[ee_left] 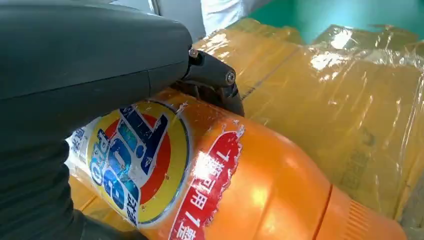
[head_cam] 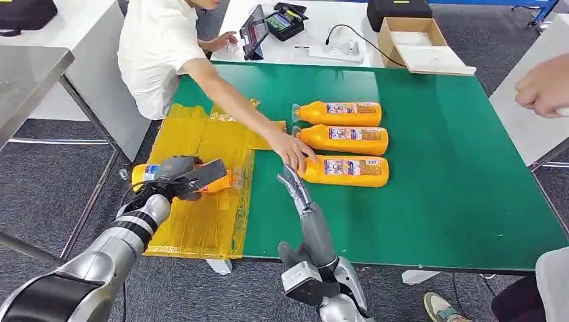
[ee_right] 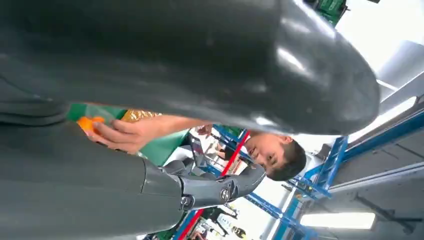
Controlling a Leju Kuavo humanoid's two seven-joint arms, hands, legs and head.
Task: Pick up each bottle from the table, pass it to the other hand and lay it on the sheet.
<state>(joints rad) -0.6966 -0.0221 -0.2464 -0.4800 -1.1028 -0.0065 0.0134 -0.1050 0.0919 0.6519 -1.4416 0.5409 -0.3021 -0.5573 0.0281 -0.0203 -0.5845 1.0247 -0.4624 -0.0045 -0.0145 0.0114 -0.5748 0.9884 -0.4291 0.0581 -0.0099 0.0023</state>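
Observation:
My left hand grips an orange bottle lying sideways, just over the left edge of the yellow plastic sheet. Up close in the left wrist view, the bottle with its round blue and red label lies under my left hand, above the sheet. Three more orange bottles lie in a row on the green table: far, middle and near. My right hand is open, fingers stretched toward the near bottle's cap. A person's hand rests on that cap.
The person in a white shirt leans in from the back left, arm crossing the sheet. Another person's hand is at the right edge. A cardboard box and a tablet sit on the white table behind.

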